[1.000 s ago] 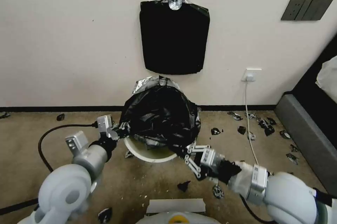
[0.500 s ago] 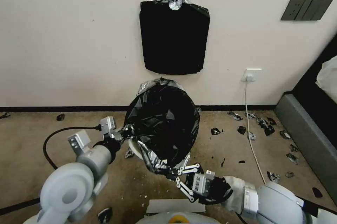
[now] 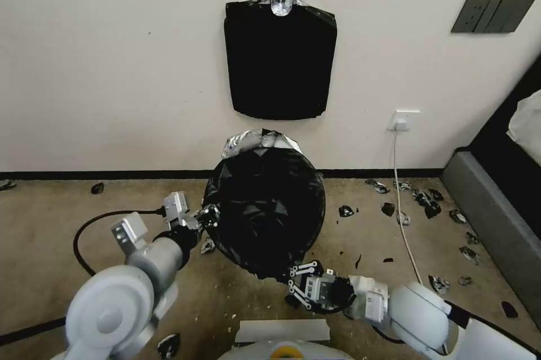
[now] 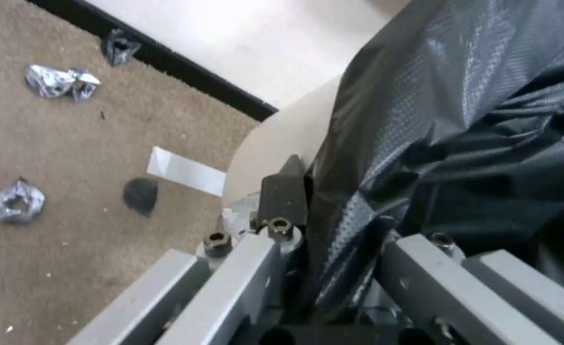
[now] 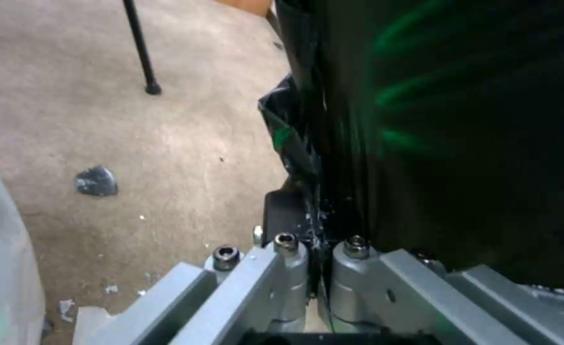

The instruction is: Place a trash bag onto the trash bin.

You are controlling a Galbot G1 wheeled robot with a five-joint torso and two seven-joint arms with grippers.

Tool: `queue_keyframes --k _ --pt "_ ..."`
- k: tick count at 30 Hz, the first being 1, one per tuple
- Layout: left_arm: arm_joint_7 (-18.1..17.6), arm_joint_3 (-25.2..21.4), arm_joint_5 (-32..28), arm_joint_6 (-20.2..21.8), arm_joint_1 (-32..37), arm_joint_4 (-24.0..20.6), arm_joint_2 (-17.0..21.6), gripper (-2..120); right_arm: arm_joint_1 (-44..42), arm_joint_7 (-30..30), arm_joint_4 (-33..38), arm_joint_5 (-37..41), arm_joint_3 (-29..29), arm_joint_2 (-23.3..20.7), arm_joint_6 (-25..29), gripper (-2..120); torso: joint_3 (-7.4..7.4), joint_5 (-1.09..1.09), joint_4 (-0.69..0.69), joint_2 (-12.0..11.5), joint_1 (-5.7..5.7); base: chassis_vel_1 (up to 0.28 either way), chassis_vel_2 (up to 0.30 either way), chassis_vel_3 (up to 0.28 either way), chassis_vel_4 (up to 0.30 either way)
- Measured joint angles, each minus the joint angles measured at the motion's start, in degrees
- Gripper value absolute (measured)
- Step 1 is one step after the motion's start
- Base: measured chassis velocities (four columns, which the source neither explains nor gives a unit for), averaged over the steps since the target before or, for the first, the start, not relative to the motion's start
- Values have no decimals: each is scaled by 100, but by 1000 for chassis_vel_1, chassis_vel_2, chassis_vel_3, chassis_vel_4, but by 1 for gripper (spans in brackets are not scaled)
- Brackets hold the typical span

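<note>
The glossy black trash bag is stretched wide over the trash bin, hiding it in the head view. A pale curve of the trash bin's wall shows in the left wrist view beside the bag. My left gripper is at the bag's left edge, shut on a fold of the plastic. My right gripper is low at the bag's near edge, shut on the film, with the bag hanging close against it.
A flat black slab of bags hangs on the wall above. Black and silvery scraps litter the carpet to the right, by a white cable and a grey furniture edge. A black cable loops left of my left arm.
My right gripper has drawn the bag's near edge down and toward me, and the bag now covers the bin's white front rim. My left gripper has shifted slightly toward me with its edge.
</note>
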Motion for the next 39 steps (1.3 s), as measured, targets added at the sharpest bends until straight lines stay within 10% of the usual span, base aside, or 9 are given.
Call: queue_keyframes --k 21,39 --pt "-101 110 116 -12 138 -30 -129 3 -98 1467 222 1242 -297 146 -1114 0 0 0 0 0 0 0 0 0 0" --pt "-115 74 167 -216 -318 342 -57 2 -931 1047 1248 1249 130 -351 -434 62 -1 0 0 0 0 0 0 0 0"
